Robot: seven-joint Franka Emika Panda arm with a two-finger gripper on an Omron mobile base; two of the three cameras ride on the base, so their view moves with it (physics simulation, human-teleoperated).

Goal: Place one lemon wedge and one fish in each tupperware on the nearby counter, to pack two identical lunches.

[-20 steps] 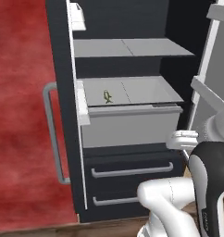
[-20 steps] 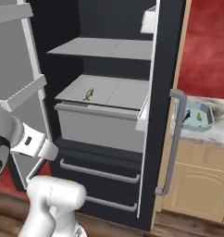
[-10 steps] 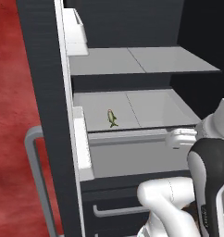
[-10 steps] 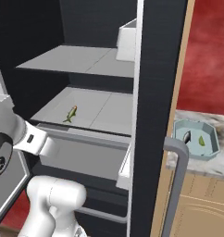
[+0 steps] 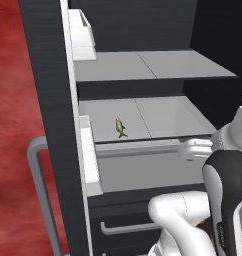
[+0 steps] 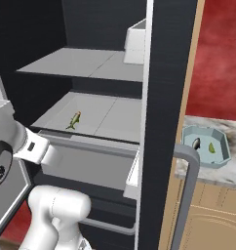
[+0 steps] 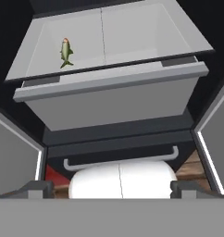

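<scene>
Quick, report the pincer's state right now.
Pincer: open, jaws wide apart, holding nothing; it faces the fridge shelf where the fish lies.

A tall black fridge point(image 5: 48, 125) stands open, pale grey shelves point(image 5: 158, 65) inside, against a mottled deep-red wall point(image 6: 220, 63)

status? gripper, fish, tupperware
Gripper open, empty, facing the open fridge. One fish lies on the grey fridge shelf, untouched. Pale blue tupperware on the counter holds two small items. Path to the fish unobstructed.
</scene>
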